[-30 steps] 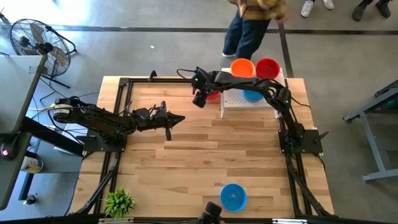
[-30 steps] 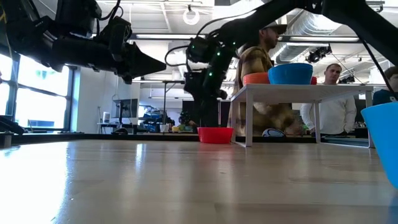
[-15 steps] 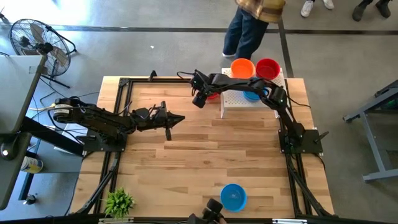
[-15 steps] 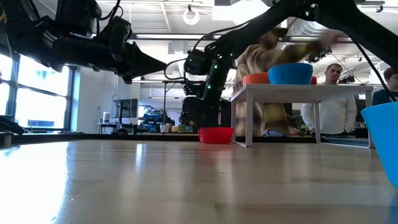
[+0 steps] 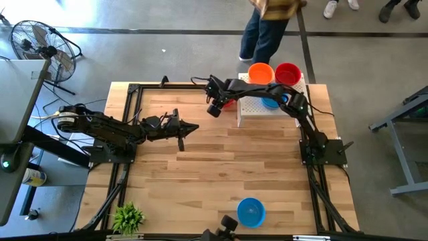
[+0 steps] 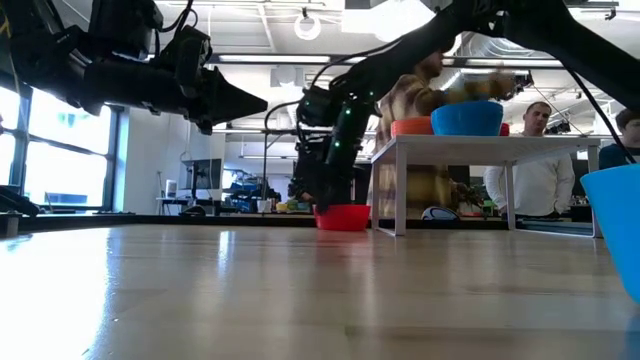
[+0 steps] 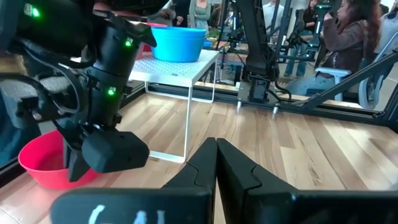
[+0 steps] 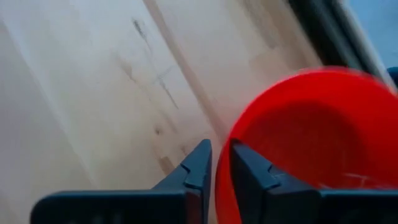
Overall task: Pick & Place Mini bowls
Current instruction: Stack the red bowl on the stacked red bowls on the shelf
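Note:
A red mini bowl (image 8: pixel 311 137) stands on its base on the table, left of the white perforated stand (image 5: pixel 257 108); it also shows in the low view (image 6: pixel 345 217) and the high view (image 5: pixel 230 102). My right gripper (image 8: pixel 221 165) slants down onto the bowl's rim and is shut on it. My left gripper (image 5: pixel 195 127) hovers shut and level over the table's left half, holding nothing. An orange bowl (image 5: pixel 261 72), a red bowl (image 5: pixel 287 72) and a blue bowl (image 5: pixel 271 102) sit on the stand. Another blue bowl (image 5: pixel 251 211) rests near the front edge. My right gripper pinches the red bowl's rim (image 8: pixel 219 186) on the side away from the stand, one finger (image 8: pixel 252 171) inside the bowl and the other (image 8: pixel 198 168) outside. The fingers slant down from above. The bowl stands upright on the table.
The stand's thin legs (image 6: pixel 400 190) rise just right of the held bowl. A small green plant (image 5: pixel 127 217) sits at the near left corner. A person (image 5: pixel 271 27) stands beyond the table's far edge. Bare wood (image 5: pixel 227 167) lies between the arms.
My right gripper has come down toward the red bowl beside the stand, reaching its rim. The bowl remains on the table. The person behind the table has moved an arm behind the stand.

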You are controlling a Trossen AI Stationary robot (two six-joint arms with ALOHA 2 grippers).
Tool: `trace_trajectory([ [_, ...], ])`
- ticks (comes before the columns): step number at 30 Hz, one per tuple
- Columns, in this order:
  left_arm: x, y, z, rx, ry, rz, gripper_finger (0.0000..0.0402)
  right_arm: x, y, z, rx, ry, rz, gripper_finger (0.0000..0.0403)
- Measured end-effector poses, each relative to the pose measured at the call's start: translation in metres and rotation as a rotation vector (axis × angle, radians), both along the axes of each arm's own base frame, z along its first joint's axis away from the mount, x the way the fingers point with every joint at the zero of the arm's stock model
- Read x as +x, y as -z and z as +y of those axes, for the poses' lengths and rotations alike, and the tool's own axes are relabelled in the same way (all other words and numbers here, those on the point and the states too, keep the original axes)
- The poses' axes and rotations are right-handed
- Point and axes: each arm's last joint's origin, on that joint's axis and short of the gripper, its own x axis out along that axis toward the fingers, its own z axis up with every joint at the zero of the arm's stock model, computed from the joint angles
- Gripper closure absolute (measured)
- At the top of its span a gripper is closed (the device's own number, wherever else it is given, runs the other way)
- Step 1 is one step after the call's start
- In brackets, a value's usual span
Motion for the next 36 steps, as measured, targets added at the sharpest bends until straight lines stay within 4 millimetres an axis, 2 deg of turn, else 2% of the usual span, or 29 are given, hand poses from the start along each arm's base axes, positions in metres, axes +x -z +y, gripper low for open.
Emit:
trace_trajectory([
  [8,0.0,0.0,0.0,0.0,0.0,-0.001,0.0399,0.003,0.003,0.006,-0.037,-0.06,0.034,0.0398],
  [12,0.0,0.0,0.0,-0.003,-0.004,-0.002,0.0399,0.009,-0.003,0.021,-0.045,-0.131,0.038,0.0398],
  [18,0.0,0.0,0.0,-0.004,-0.016,-0.002,0.0399,0.02,-0.019,0.065,-0.044,-0.281,0.038,0.0399],
  [23,0.0,0.0,0.001,-0.004,-0.019,-0.002,0.0399,0.026,-0.031,0.12,-0.033,-0.439,0.069,0.0401],
  [28,0.0,0.0,-0.003,0.0,0.07,0.004,0.0399,0.025,-0.03,0.171,-0.027,-0.509,0.139,0.0401],
  [32,-0.001,-0.003,0.0,0.004,0.036,-0.022,0.0399,0.019,-0.025,0.193,0.004,-0.535,0.131,0.0402],
  [36,0.0,-0.003,-0.004,0.001,0.128,-0.02,0.0399,0.012,-0.024,0.193,0.019,-0.484,0.077,0.0402],
])
